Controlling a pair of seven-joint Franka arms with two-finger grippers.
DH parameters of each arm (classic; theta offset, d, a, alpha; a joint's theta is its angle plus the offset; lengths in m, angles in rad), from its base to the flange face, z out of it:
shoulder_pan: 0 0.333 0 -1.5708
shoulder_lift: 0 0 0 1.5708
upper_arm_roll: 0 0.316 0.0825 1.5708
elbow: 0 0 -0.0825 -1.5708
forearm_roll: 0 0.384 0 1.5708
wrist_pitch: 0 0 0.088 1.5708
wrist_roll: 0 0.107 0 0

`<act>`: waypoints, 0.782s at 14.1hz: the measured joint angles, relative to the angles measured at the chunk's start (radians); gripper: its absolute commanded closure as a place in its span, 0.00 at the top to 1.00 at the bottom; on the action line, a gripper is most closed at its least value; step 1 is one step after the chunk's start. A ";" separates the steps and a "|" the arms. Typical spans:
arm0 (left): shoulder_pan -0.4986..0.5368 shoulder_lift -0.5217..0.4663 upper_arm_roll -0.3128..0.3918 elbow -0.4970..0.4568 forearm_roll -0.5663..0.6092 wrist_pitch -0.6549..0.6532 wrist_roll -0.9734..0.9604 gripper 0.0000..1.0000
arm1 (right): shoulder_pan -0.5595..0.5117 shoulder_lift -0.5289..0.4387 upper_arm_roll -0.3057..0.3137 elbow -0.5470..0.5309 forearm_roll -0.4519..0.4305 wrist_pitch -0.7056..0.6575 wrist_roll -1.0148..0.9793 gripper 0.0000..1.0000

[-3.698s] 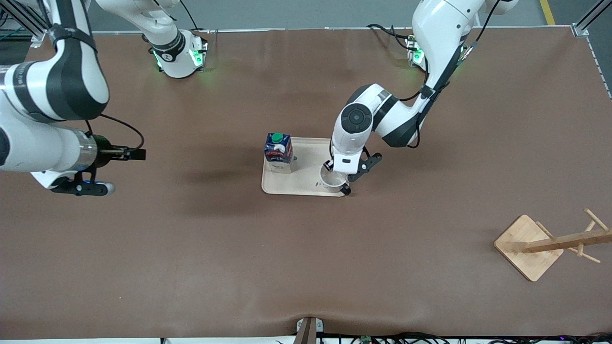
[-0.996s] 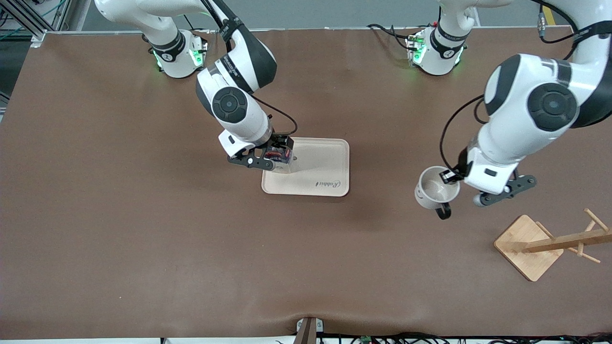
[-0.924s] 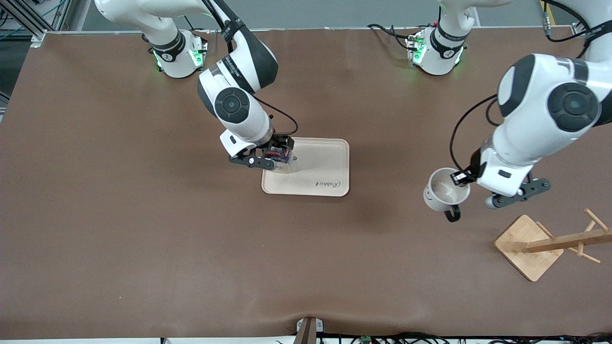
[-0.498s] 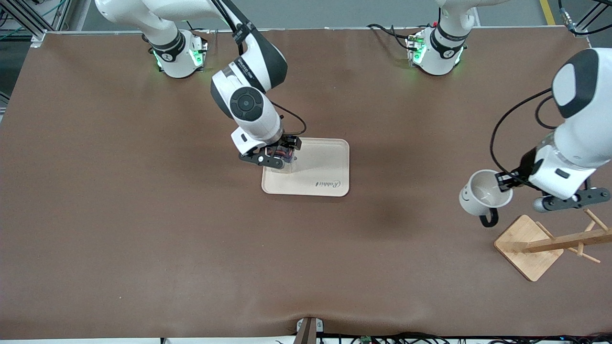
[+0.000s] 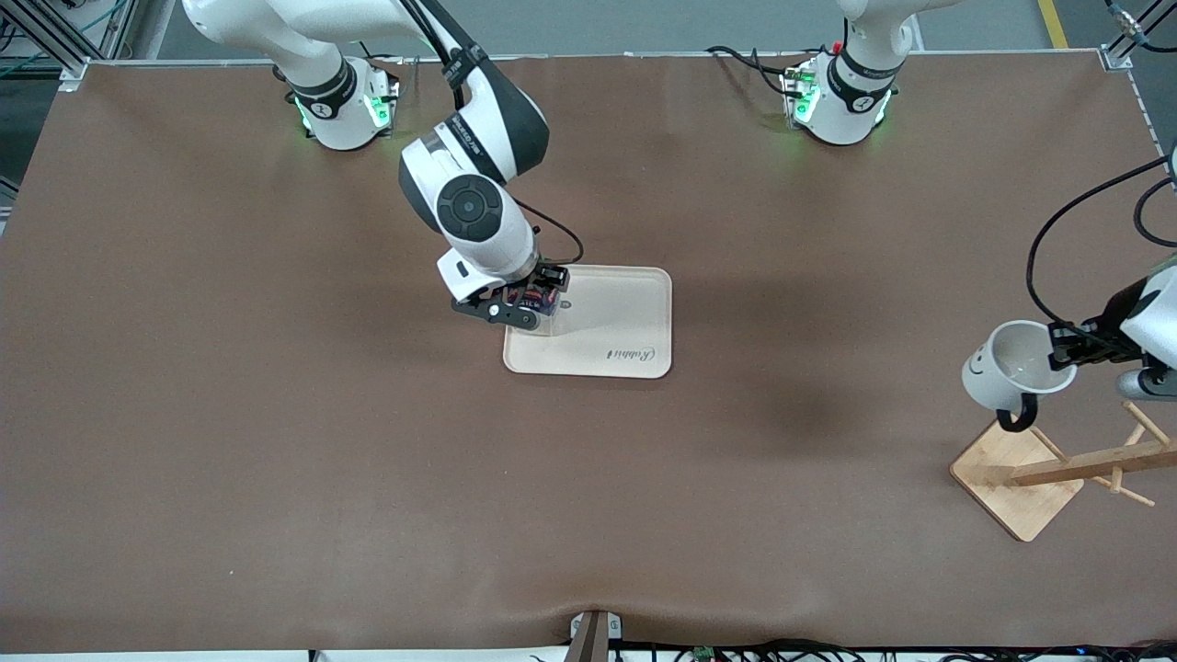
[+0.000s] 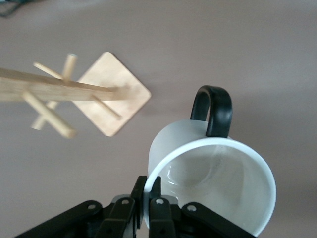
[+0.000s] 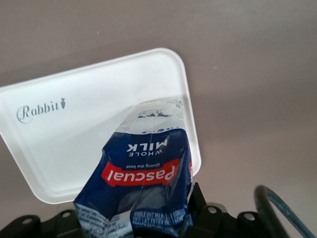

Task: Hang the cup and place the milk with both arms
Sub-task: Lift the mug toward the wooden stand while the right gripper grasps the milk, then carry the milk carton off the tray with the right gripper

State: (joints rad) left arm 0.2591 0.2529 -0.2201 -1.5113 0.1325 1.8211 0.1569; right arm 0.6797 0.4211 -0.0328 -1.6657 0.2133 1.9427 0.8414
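The cup (image 5: 1016,366) is a small white mug with a black loop handle, and it hangs in the air in the left gripper (image 5: 1067,348), over the brown table (image 5: 276,460) at the left arm's end. It is held roughly upright, so its open mouth shows and the handle points toward the wooden rack (image 5: 1057,467). A bit of the black smiley face peeks out on its side. In the left wrist view the two fingers (image 6: 158,208) are pinched tight on the cup's (image 6: 218,173) white rim — one inside, one outside. That view also shows the rack (image 6: 106,94) below: a square wooden base and a pole with pegs sticking out. The cup is near the rack but not on any peg. The milk (image 5: 541,301) is a little dark blue carton with a red label, and it is between the right gripper's fingers at the corner of the pale tray (image 5: 625,322) near the middle of the table. In the right wrist view the fingers are closing around the top part of the milk (image 7: 143,183) — its whitish bottom end is at the tray (image 7: 74,129), though whether it touches there is hard to tell. The tray has the word "Rabbit" on it. Both arms start from bases with green lights, farthest from the front camera.
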 measured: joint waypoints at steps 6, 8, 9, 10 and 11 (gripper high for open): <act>0.049 0.000 0.000 0.019 0.040 0.000 0.198 0.00 | -0.208 -0.062 -0.005 0.140 0.006 -0.271 -0.066 0.00; 0.077 0.003 0.000 0.019 0.040 0.000 0.267 0.00 | -0.256 -0.083 -0.006 0.140 0.006 -0.303 -0.096 0.00; 0.088 0.005 0.000 0.019 0.040 0.000 0.290 0.00 | -0.278 -0.089 -0.006 0.140 0.006 -0.320 -0.129 0.00; 0.097 0.008 0.000 0.019 0.040 0.000 0.304 0.00 | -0.303 -0.095 -0.006 0.140 0.006 -0.341 -0.165 0.00; 0.101 0.009 0.000 0.019 0.040 0.000 0.312 0.00 | -0.333 -0.101 -0.006 0.140 0.006 -0.360 -0.204 0.00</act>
State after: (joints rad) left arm 0.3605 0.2621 -0.2199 -1.4924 0.1723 1.8207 0.4692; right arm 0.3463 0.3202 -0.0392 -1.5256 0.2192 1.5825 0.6374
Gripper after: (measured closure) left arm 0.930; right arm 0.357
